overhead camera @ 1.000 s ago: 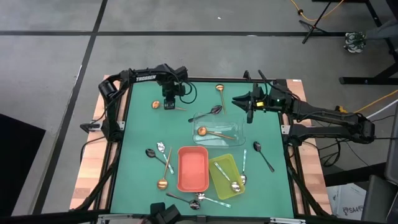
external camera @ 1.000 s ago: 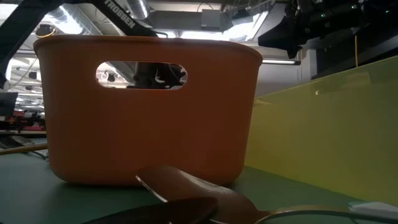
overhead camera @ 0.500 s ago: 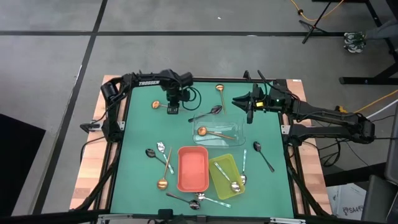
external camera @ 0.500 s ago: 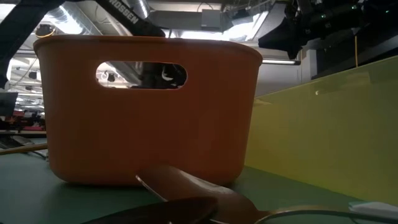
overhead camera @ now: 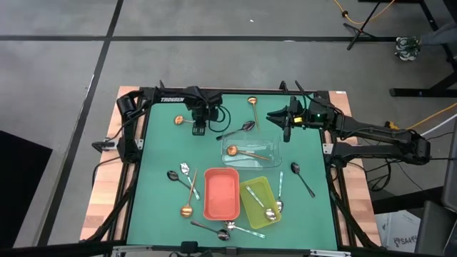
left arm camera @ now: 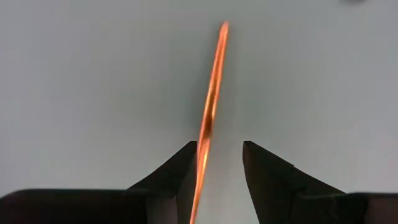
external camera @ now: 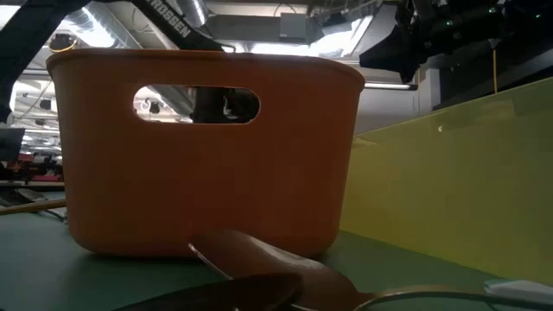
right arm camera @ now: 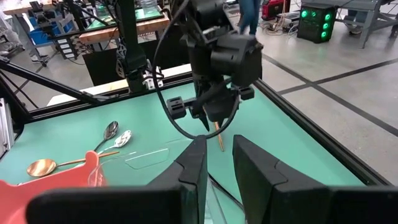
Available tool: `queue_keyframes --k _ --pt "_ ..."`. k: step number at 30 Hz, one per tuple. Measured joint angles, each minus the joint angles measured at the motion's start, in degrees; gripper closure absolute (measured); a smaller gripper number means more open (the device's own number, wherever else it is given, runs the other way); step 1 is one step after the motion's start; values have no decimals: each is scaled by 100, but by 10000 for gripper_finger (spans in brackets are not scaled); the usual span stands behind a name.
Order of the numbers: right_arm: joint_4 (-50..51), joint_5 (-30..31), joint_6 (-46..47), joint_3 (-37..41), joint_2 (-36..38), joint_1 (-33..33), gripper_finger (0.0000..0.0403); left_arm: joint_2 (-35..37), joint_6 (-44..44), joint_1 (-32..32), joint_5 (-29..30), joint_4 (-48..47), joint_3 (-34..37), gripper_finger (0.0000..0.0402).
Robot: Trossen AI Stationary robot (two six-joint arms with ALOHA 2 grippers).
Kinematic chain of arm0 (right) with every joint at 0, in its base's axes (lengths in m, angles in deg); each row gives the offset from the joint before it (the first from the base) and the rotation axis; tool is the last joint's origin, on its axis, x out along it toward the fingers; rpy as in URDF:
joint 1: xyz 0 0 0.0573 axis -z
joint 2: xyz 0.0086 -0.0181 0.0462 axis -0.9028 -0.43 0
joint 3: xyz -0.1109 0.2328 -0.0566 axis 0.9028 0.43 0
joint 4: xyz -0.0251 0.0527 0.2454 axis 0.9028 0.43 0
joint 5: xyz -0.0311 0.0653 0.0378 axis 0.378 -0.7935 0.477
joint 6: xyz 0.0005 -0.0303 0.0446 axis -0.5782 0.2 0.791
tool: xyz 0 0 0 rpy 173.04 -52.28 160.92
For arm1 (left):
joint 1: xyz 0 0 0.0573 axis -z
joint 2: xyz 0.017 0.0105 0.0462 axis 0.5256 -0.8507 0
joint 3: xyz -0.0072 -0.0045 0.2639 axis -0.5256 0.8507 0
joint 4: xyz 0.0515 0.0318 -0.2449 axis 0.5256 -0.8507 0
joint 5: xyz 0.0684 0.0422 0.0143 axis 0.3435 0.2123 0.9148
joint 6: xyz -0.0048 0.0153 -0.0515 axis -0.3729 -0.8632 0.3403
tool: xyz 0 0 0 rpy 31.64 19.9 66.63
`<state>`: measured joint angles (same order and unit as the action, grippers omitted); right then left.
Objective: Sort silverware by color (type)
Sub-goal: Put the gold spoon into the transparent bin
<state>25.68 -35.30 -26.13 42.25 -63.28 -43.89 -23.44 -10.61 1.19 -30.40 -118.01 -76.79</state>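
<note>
Where your left pincer (overhead camera: 199, 129) hangs in the upper left of the high view, it is part open just above a copper-gold spoon (left arm camera: 210, 112), a slim bright stem that runs up between the dark fingers (left arm camera: 176, 176) in the left wrist view, lying on the table beneath them. You can see the same stem lying below that pincer in the right wrist view. Your right pincer (overhead camera: 285, 129) waits at the upper right, its fingers close together with a narrow gap and nothing between them. The rest of the silverware (overhead camera: 187, 177) lies scattered over the green tabletop (overhead camera: 164, 150): shiny silver, dark black and copper-gold pieces, with one copper spoon (overhead camera: 245, 152) inside the clear tray (overhead camera: 270, 135) at centre and a silver spoon (overhead camera: 265, 209) in the yellow-green tray (overhead camera: 250, 207). Beside it, the red tray (overhead camera: 221, 193) sits lower centre.
</note>
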Motion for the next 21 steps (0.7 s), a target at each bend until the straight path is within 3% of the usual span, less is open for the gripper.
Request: queue_keyframes --k 6,13,21 --pt "-6 0 0 0 1 0 333 47 4 -45 261 379 535 279" --pt "-13 0 0 0 2 0 333 39 22 -55 250 465 627 283" --pt "-13 0 0 0 2 0 333 28 22 -48 242 557 642 345"
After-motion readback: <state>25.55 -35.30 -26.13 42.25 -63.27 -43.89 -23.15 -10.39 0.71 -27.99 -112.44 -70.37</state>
